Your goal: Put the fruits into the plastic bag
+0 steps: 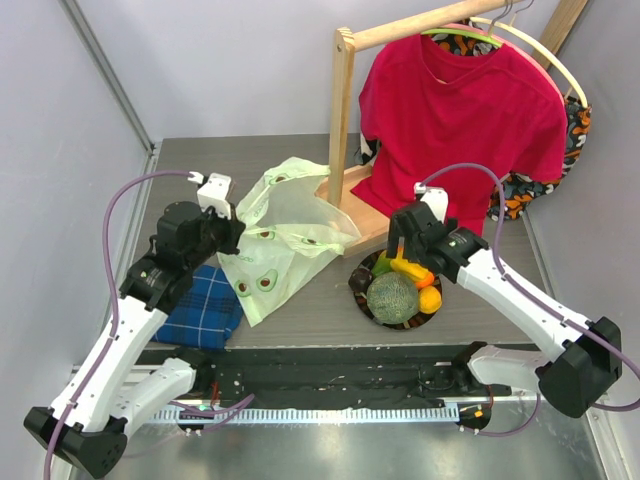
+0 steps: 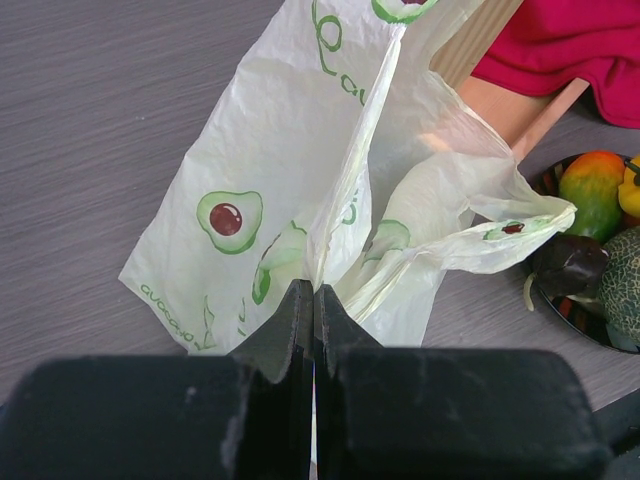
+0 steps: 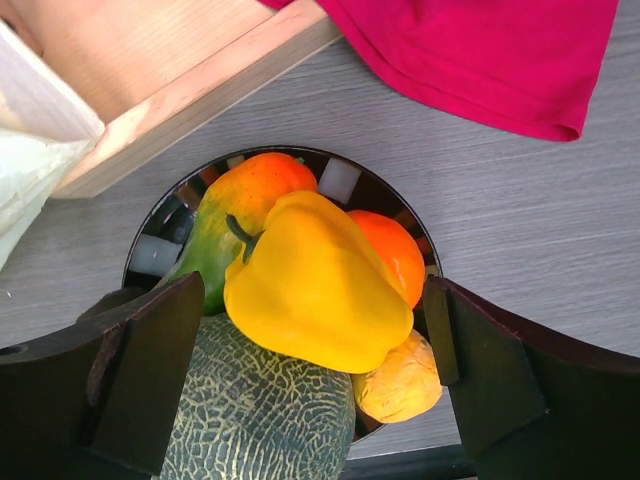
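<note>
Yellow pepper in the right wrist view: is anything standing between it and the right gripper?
Nothing visible does. The right gripper is open, with one finger on each side of the yellow pepper. The pepper lies uppermost on the fruit pile, over the melon, on the plate.

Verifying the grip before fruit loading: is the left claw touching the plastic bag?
Touching. The left wrist view shows the left claw shut, with a fold of the plastic bag pinched between its jaws.

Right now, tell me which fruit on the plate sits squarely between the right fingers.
The yellow pepper: it alone lies centred between the open right fingers; the netted melon and orange sit off-centre.
</note>
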Robot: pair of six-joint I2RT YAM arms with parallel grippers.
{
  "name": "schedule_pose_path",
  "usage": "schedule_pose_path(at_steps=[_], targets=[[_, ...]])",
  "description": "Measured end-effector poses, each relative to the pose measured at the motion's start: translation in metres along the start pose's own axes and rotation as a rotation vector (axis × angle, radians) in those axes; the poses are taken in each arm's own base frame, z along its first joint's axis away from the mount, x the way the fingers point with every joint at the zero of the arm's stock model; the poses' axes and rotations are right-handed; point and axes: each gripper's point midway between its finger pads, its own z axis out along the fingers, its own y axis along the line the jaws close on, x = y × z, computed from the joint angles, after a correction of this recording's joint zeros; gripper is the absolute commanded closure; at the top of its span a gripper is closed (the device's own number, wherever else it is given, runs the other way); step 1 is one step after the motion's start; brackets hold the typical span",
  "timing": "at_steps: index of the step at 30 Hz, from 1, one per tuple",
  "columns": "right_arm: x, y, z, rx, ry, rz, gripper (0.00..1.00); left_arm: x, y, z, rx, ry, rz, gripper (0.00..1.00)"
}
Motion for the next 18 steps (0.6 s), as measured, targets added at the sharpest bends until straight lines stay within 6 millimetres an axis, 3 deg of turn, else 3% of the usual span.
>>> schedule_pose_path(at_steps=[8, 18], targets=[[0.0047, -0.0059, 0.0061, 0.014, 0.025, 0.063, 0.00, -0.0004, -0.0001, -0.0010, 0.001, -0.003, 0.000, 1.00], [0.0088, -0.0045, 0.0070, -0.022, 0.044, -0.063, 0.00, 0.0007, -0.0010, -0.0006, 0.006, 0.000, 0.000, 1.00]])
